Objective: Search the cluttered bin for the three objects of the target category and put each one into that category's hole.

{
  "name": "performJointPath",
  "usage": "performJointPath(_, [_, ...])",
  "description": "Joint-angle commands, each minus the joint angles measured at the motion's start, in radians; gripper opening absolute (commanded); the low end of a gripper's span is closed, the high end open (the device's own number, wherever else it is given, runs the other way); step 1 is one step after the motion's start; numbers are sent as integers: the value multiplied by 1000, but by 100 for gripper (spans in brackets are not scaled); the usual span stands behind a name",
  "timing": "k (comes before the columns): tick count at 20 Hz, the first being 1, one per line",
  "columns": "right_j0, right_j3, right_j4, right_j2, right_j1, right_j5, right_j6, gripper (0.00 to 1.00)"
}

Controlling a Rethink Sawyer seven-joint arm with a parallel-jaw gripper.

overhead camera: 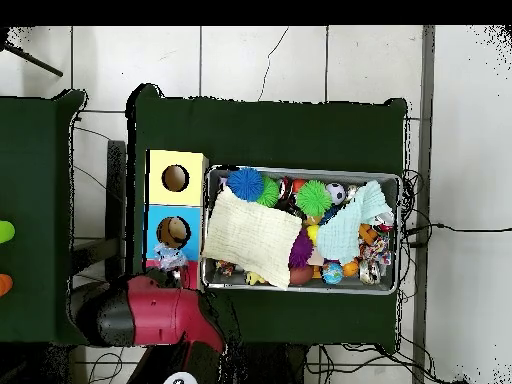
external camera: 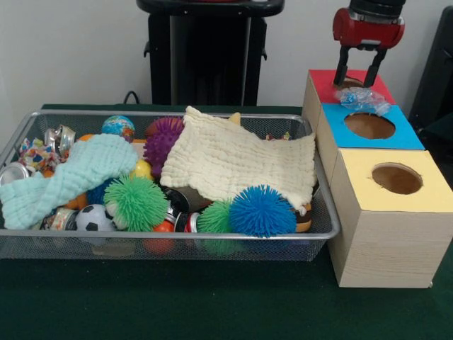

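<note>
The wire-mesh bin (external camera: 327, 225) holds cloths, spiky balls and cans. One wrinkly see-through plastic bottle (external camera: 364, 99) lies on the box tops, across the line between the red face (external camera: 322, 81) and the blue face; in the overhead view the bottle (overhead camera: 168, 258) shows beside the arm. My gripper (external camera: 357, 81) hangs just above the red face, open and empty, with the bottle just below and in front of its tips. The red box's hole (external camera: 350, 83) is mostly hidden behind the fingers. No other bottle shows in the bin.
A blue-faced box (external camera: 369, 126) and a yellow-faced box (external camera: 396, 178) stand in a row with the red one, right of the bin. In the bin lie a cream cloth (external camera: 241, 159), a mint cloth (external camera: 67, 177), spiky balls (external camera: 262, 210), a crushed can (external camera: 60, 136).
</note>
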Motion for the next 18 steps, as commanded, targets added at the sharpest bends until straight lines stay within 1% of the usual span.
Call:
performJointPath(1, [-35,-19,-46,56,-3,20,110,100])
performJointPath(3, [-40,-19,-47,62,-2,-24,116,100])
performJointPath(4, [-39,-22,-44,60,-2,-28,122,100])
performJointPath(7, [-60,-4,-25,84,-17,-75,141,100])
performJointPath(15, [-90,23,-6,122,-14,-61,145,100])
performJointPath(18, [-92,22,-8,127,-1,-58,147,100])
